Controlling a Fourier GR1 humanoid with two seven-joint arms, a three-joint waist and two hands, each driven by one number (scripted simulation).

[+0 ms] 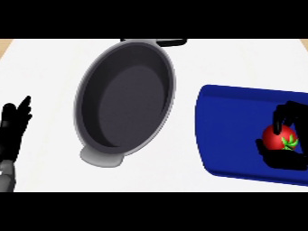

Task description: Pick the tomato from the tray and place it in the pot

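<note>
A red tomato (277,136) with a green stem sits on the blue tray (233,131) at the right of the head view. My right hand (301,131) is curled round the tomato, fingers above it and thumb below, hiding its right side. The dark grey pot (126,101) stands in the middle of the counter with nothing in it, its pale handle toward me and a black handle at its far rim. My left hand (9,131) rests open at the left edge, fingers pointing up, well away from the pot.
The white counter (43,67) runs under everything, with a wooden strip showing at its far left and far right corners. The tray's right edge runs out of view.
</note>
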